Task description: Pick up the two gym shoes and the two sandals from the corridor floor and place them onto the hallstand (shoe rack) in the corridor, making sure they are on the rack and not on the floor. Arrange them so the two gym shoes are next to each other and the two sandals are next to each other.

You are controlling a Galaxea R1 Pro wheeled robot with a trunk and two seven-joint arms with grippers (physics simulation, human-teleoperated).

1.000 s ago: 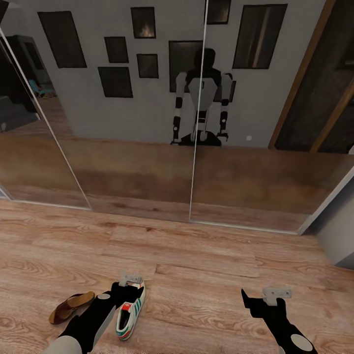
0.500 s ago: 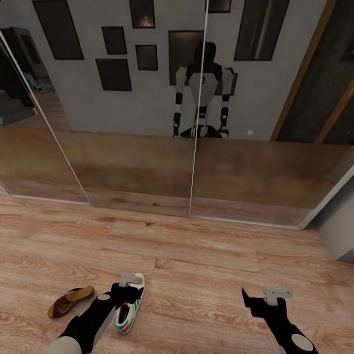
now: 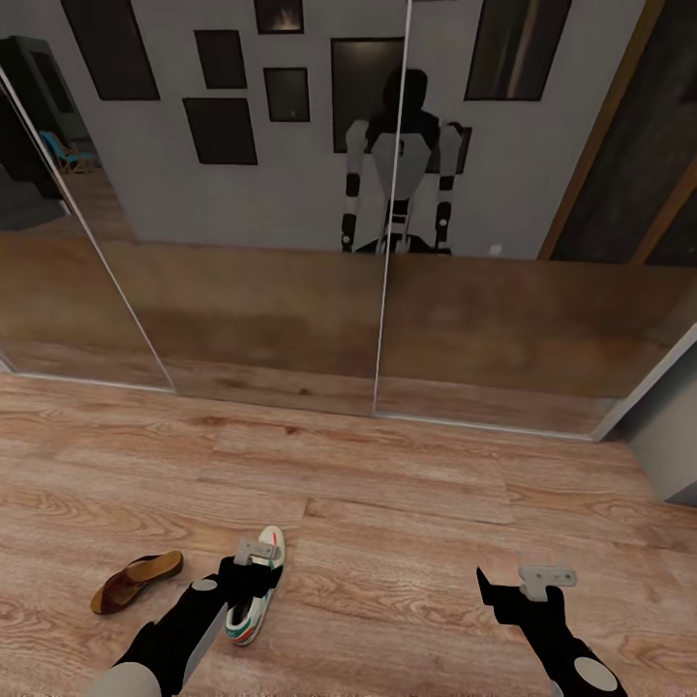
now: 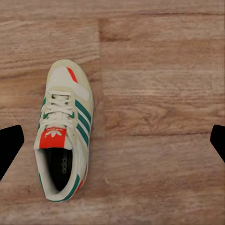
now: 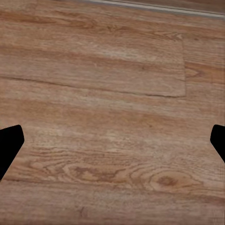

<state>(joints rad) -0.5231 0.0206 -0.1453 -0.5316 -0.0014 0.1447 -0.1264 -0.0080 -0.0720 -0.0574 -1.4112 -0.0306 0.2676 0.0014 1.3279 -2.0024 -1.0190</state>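
Observation:
One cream-white gym shoe [image 3: 259,598] with green stripes lies on the corridor floor [image 3: 407,523], partly covered by my left arm. In the left wrist view the gym shoe [image 4: 65,140] lies below the open left gripper [image 4: 113,144], nearer one fingertip [image 4: 9,146] than the other. A dark-brown sandal [image 3: 136,581] rests on the planks just left of the left gripper [image 3: 250,579]. My right gripper [image 3: 499,595] hangs open over bare floor, and the right wrist view shows the right gripper [image 5: 113,144] with nothing between its fingertips. The hallstand is out of view.
Tall mirrored sliding doors [image 3: 290,290] run across the far side and reflect the robot [image 3: 397,165] and dark picture frames. A light-grey corner [image 3: 668,445] juts in at the right. Open wood floor lies between the shoes and the doors.
The whole picture has slid upward a little, so the camera has moved. Shoe and sandal sit slightly higher in view; both grippers keep their place and stay open.

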